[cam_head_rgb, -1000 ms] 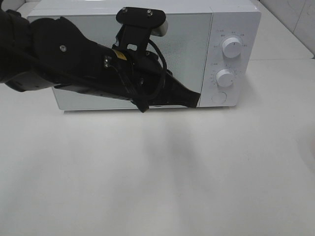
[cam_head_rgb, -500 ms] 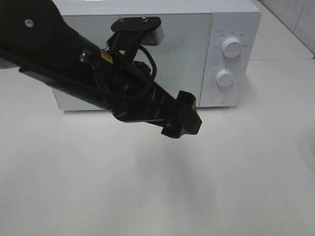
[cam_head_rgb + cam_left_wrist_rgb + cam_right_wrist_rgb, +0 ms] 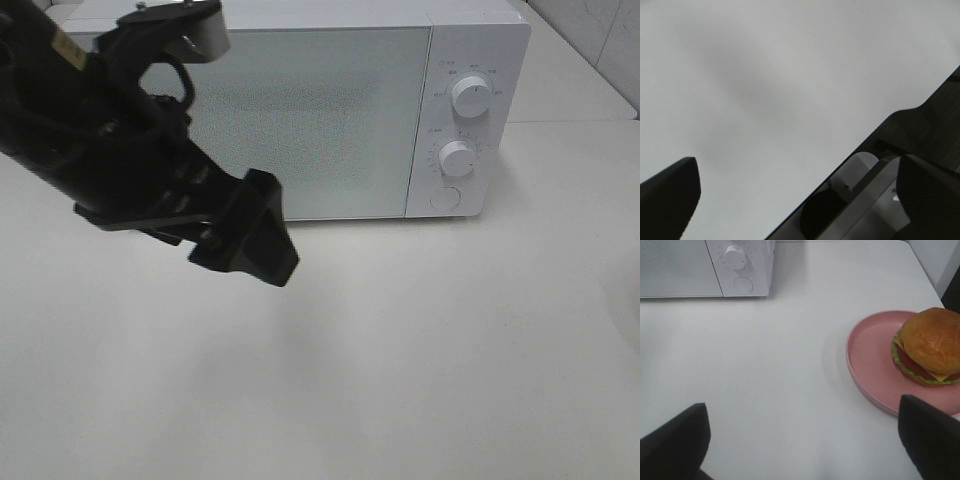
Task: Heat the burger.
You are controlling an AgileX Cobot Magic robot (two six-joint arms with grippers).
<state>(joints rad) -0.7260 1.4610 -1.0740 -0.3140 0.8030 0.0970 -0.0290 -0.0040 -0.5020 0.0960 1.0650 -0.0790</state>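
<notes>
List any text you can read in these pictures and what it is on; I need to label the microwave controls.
No text can be read.
Microwave panel: small grey marks ring the upper knob and lower knob, too small and blurred to read.
Left arm: a yellow sticker with dark marks, illegible.
Burger and plate: no print.

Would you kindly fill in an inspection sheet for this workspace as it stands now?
Surface: white table, bare in front of the microwave.
Job's things: burger sits on pink plate; microwave door shut.
Clutter: nothing seen.
Grippers: left claw open, empty, above the table; right claw open, empty, near the plate.
Cables: black cable looped on the left arm.
Surroundings: tiled wall at the right.
</notes>
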